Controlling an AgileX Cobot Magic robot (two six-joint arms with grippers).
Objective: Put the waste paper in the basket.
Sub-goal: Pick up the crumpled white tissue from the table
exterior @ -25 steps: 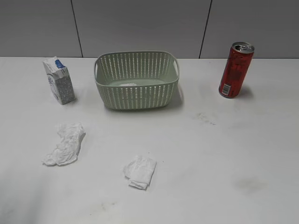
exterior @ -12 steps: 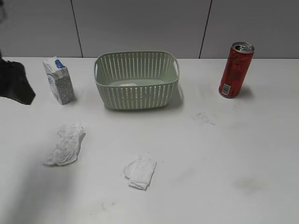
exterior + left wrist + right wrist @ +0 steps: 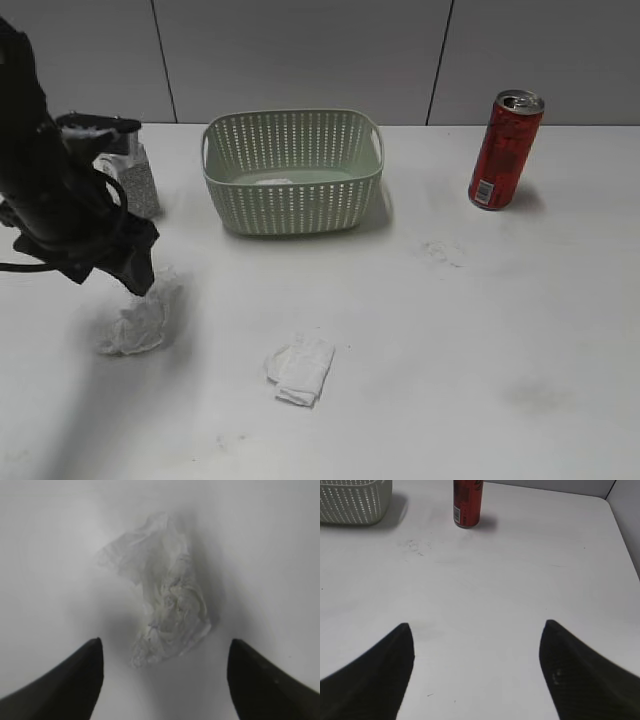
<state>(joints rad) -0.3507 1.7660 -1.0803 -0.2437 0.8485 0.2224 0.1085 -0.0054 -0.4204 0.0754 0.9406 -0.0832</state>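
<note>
**A:** What has changed over the last second?

**B:** The left arm has come into the exterior view. A second ago that side of the worktop (image 3: 480, 330) showed no arm; half a second ago only a dark edge showed at the far left; now the left gripper (image 3: 165, 652) hangs right over the left-hand wad of waste paper (image 3: 140, 318), hiding its top and part of the printed carton (image 3: 140, 185) behind it. The wad itself lies where it lay before.

**A:** And its jaws?

**B:** Spread wide. In the left wrist view the two dark fingertips (image 3: 75, 680) stand well apart on either side of the wad (image 3: 162, 615), neither plainly touching it. Nothing is held yet. It looks like the approach to a grasp, so the task is likely at its first visible pick from the worktop.

**A:** What about the right gripper (image 3: 477, 652)?

**B:** Also released, empty, over bare worktop, with the red can (image 3: 468, 502) and a corner of the basket (image 3: 355, 502) far ahead of it.

**A:** Is anything in the basket?

**B:** The pale green basket (image 3: 292, 205) stands upright at the back centre. A pale patch shows on its floor through the opening, but whether that is paper or a reflection cannot be told.

**A:** What is left outside?

**B:** Two wads: the one under the left gripper and a second wad (image 3: 300, 368) near the front centre, well apart from both grippers. Both are soft and crumpled, so a closing pinch may catch only a loose fold.
</note>
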